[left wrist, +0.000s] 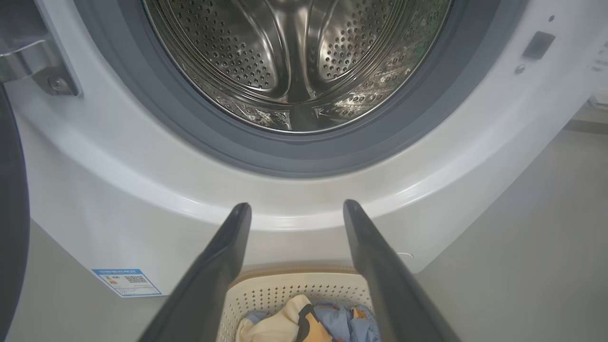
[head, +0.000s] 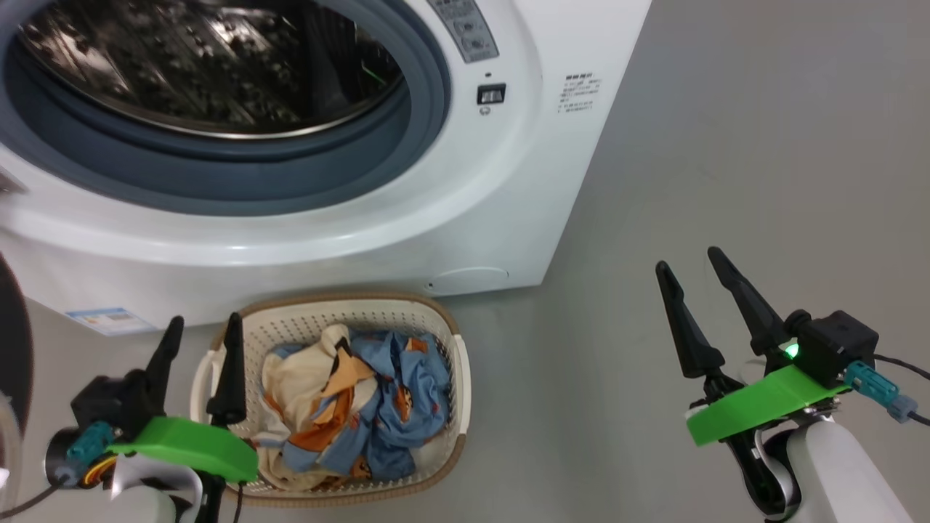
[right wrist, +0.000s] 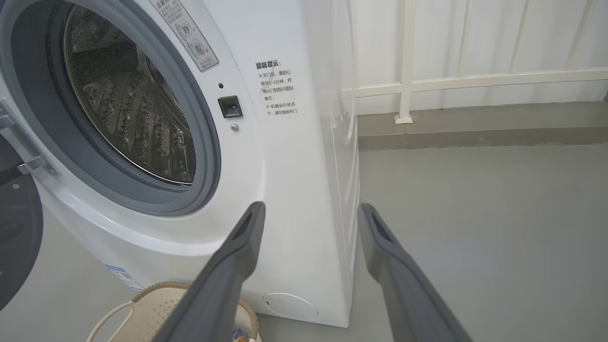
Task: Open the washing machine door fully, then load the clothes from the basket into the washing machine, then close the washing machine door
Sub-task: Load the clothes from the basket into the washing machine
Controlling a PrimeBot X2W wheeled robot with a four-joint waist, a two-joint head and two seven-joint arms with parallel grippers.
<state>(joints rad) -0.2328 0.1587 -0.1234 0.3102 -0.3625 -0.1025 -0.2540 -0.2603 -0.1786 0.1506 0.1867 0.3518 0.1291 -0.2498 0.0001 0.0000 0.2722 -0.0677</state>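
The white washing machine [head: 465, 218] stands with its steel drum [left wrist: 294, 61] bare and its dark door [right wrist: 16, 228] swung out at the left. On the floor in front sits the cream basket [head: 454, 363], holding the light blue, cream and orange clothes [head: 349, 399]. My left gripper [head: 203, 330] is open beside the basket's left rim, nothing between its fingers. My right gripper [head: 686, 261] is open over bare floor, well right of the basket. In the left wrist view the left gripper [left wrist: 297, 209] points at the machine's front below the drum.
A blue label [left wrist: 126, 281] is stuck low on the machine's front. The door latch slot [right wrist: 230, 106] sits right of the opening. A white railing [right wrist: 475, 80] and a low kerb run along the wall behind. Grey floor [head: 726, 181] spreads to the right.
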